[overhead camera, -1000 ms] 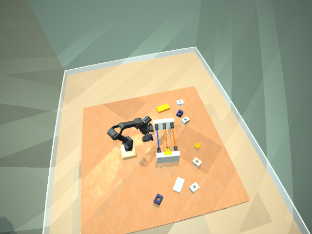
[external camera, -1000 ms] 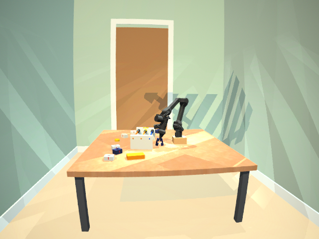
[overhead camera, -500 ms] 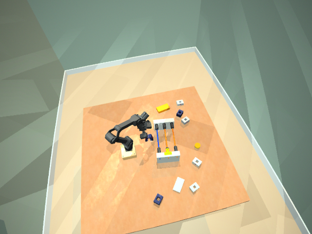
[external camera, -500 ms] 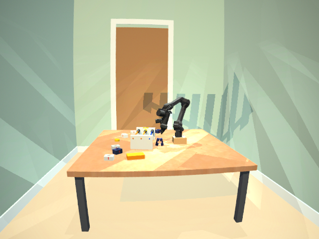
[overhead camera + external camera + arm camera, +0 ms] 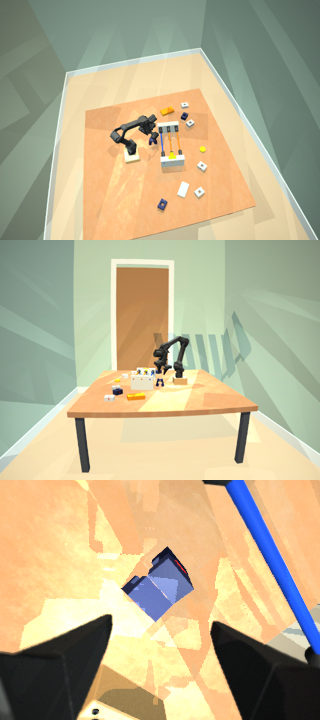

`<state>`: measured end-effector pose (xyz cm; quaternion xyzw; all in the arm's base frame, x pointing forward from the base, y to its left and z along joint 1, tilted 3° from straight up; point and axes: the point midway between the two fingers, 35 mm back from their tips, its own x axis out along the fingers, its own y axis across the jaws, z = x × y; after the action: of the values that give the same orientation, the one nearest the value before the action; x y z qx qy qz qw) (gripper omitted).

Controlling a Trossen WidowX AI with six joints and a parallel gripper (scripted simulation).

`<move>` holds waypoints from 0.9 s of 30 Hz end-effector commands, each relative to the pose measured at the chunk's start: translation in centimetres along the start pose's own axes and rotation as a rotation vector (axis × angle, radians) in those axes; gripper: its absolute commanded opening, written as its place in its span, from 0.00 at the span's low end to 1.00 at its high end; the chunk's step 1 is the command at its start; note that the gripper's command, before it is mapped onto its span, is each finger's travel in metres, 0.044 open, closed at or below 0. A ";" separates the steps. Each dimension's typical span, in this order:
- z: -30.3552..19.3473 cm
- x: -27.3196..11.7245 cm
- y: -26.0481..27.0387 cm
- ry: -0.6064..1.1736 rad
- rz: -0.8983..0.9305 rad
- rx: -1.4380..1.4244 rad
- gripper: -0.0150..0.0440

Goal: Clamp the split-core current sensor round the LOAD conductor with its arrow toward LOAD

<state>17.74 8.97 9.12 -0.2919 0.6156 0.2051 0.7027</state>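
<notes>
One sensor stands below the gripper (fingers pretty wide apart, nothing held), blue wire just beside.

I count four white rings | two closed navy rings | one open sensor | three conductors | two panels | one block | one disc | one slab

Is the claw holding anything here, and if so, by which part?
Nothing is held: the claw is open, with the navy sensor standing free of it.

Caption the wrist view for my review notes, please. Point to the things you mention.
Open gripper [image 5: 153,137] [image 5: 162,372] [image 5: 162,623] above the dark-blue split-core sensor [image 5: 152,141] [image 5: 160,382] [image 5: 162,590], a blue conductor [image 5: 161,142] [image 5: 152,372] [image 5: 272,560] alongside.
</notes>
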 end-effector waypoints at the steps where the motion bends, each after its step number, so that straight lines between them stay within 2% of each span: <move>1: 1.1 -0.2 -0.8 0.033 0.110 -0.661 0.80; 4: 1.2 -0.2 -1.0 0.031 0.134 -0.788 0.80; 27: 1.2 2.5 -0.8 0.031 0.133 -0.788 0.80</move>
<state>19.68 9.03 7.47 -0.5027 0.5173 0.4627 0.5154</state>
